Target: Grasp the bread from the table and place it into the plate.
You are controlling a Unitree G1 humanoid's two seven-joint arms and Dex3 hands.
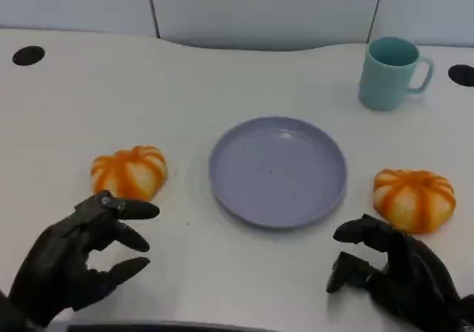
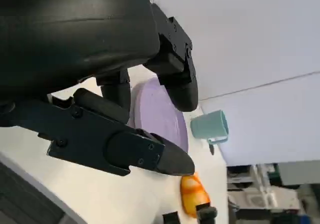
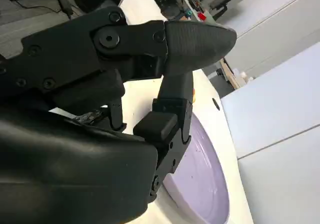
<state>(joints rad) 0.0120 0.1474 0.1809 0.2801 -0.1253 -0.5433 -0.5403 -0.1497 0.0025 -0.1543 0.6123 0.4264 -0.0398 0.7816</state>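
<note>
A purple plate point(image 1: 278, 170) sat mid-table point(image 1: 185, 87) with nothing on it. One bread point(image 1: 129, 172) lay to its left, another point(image 1: 414, 198) to its right, both on the table. The left hand point(image 1: 74, 261) hovered near the left bread, fingers apart, holding nothing. The right hand point(image 1: 396, 273) hovered just beside the right bread, likewise spread and holding nothing. A teal mug point(image 1: 390, 72) stood beyond.

- Two orange-and-white pumpkin-shaped bread rolls: left bread roll point(image 1: 129, 172), right bread roll point(image 1: 414, 198).
- One lavender plate point(image 1: 278, 172).
- One teal mug point(image 1: 391, 72).
- Two dark round holes in the table: left hole point(image 1: 28, 55), right hole point(image 1: 461, 74).
</note>
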